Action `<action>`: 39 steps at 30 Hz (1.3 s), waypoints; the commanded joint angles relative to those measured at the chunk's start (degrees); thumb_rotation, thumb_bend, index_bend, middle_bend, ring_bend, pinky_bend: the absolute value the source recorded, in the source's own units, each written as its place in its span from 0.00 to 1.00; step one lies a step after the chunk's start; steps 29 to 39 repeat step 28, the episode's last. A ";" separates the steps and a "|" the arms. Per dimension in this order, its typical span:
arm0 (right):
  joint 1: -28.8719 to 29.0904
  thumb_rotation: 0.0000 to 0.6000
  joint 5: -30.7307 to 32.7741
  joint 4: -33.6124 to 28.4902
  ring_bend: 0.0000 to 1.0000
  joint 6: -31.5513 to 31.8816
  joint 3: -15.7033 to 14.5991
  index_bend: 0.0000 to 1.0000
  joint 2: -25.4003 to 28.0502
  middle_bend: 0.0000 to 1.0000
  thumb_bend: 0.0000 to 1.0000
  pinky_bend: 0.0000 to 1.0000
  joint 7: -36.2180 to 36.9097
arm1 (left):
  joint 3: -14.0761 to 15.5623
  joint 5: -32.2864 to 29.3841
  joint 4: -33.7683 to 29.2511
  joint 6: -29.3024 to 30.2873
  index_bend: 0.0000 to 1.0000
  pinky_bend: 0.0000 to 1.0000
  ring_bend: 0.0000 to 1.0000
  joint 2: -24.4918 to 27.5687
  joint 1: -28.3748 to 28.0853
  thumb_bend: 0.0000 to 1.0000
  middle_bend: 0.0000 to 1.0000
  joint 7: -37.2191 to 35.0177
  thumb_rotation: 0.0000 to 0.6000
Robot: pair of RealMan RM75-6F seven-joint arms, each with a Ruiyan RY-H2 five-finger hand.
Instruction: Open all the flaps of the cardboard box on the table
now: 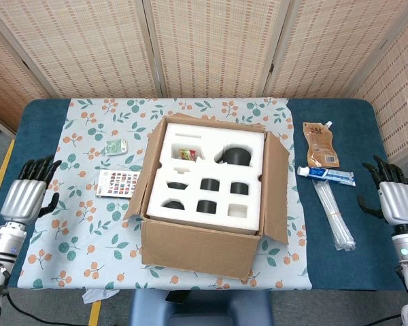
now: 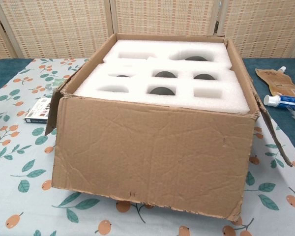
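Note:
The cardboard box point(image 1: 204, 251) point(image 2: 152, 157) stands mid-table with its top open, showing a white foam insert point(image 1: 207, 180) point(image 2: 162, 81) with dark items in its cut-outs. Its left flap point(image 1: 137, 187) hangs folded down outside, and the right flap point(image 1: 277, 187) also hangs outward. My left hand point(image 1: 26, 197) hovers at the table's left edge, fingers spread, holding nothing. My right hand point(image 1: 392, 197) is at the right edge, also spread and empty. Both are far from the box and appear only in the head view.
A colour-swatch card point(image 1: 119, 183) point(image 2: 37, 110) and a small green packet point(image 1: 115, 146) lie left of the box. Right of it lie a brown pouch point(image 1: 321, 144) point(image 2: 280, 83), a toothpaste tube point(image 1: 326, 176) and clear straws point(image 1: 333, 214).

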 commanded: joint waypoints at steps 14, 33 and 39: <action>-2.12 0.91 0.24 -4.89 0.00 5.76 0.08 0.10 0.31 0.00 0.41 0.00 -8.46 | 2.19 4.91 9.59 11.24 0.00 0.00 0.00 -5.56 11.67 0.54 0.00 -8.87 1.00; -1.76 0.91 2.39 -8.01 0.00 2.68 0.32 0.10 2.09 0.00 0.41 0.00 -9.08 | 0.71 5.57 9.42 10.05 0.00 0.00 0.00 -4.68 13.15 0.54 0.00 -11.32 1.00; -1.76 0.91 2.39 -8.01 0.00 2.68 0.32 0.10 2.09 0.00 0.41 0.00 -9.08 | 0.71 5.57 9.42 10.05 0.00 0.00 0.00 -4.68 13.15 0.54 0.00 -11.32 1.00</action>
